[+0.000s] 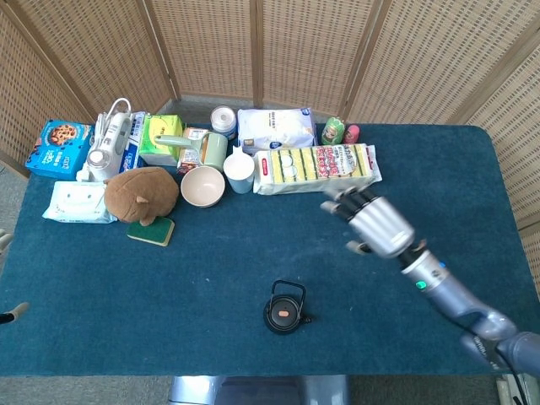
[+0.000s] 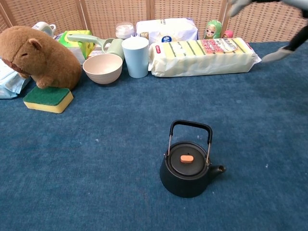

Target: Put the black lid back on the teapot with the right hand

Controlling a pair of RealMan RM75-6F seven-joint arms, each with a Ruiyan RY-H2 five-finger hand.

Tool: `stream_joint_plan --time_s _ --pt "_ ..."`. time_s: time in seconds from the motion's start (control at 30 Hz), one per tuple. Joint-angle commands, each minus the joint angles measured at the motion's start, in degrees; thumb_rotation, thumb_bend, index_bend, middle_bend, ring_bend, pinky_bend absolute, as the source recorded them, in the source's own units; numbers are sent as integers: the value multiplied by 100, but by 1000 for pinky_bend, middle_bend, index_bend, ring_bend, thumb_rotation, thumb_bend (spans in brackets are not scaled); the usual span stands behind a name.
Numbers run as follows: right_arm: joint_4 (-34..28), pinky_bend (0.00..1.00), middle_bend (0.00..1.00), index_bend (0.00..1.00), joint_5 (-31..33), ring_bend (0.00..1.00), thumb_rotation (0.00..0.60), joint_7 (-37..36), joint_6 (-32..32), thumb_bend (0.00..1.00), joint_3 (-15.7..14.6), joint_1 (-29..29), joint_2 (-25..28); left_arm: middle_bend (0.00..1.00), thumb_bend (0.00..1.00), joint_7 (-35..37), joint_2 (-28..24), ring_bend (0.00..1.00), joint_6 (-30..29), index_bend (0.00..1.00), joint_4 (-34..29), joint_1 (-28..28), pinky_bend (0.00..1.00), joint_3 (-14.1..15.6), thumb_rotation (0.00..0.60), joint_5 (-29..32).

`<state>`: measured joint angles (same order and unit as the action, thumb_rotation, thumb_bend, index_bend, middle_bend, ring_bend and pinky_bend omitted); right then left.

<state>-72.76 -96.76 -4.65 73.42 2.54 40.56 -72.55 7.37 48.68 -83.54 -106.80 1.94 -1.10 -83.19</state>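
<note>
The black teapot (image 2: 189, 168) stands on the blue table near the front edge, its handle upright and spout pointing right; the head view shows the teapot (image 1: 283, 312) from above. Its black lid (image 2: 186, 161) with an orange knob sits on the pot's opening. My right hand (image 1: 374, 222) hangs high above the table, well to the right and back of the teapot, fingers spread and holding nothing. In the chest view only the fingertips (image 2: 280, 54) of that hand show at the top right corner. My left hand just shows at the left edge of the head view.
Along the back stand a long sponge pack (image 2: 202, 57), a blue cup (image 2: 135, 57), a beige bowl (image 2: 103, 68), a plush capybara (image 2: 39, 57) and a green-yellow sponge (image 2: 48, 99). More boxes and packets (image 1: 274, 127) lie behind them.
</note>
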Motion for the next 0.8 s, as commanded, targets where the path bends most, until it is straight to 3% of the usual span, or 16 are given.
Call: stream_joint_plan --time_s 0.03,0.17,0.43,0.53,0.8 --pt "161 64 118 201 458 47 512 -384 271 93 56 -545 111 0 86 16 -7 0 3 0 10 4 0 -1 600 -9" --pt "-381 39 114 199 724 28 471 -256 283 80 55 -793 372 0 86 25 -13 0 13 0 11 11 0 6 600 -34" --pt "-1206 11 102 213 1140 13 465 325 371 110 -112 -1359 781 0 86 90 -39 0 -88 0 9 -39 0 45 600 -170" --pt "-1753 0 93 214 1284 2 468 352 628 129 -325 -1844 902 0 87 86 -33 0 -228 0 49 -104 0 53 600 -226" --pt "-1792 0 93 230 954 3 481 563 1327 135 -420 -2400 562 0 86 -11 40 0 -465 0 65 -221 0 70 600 -317"
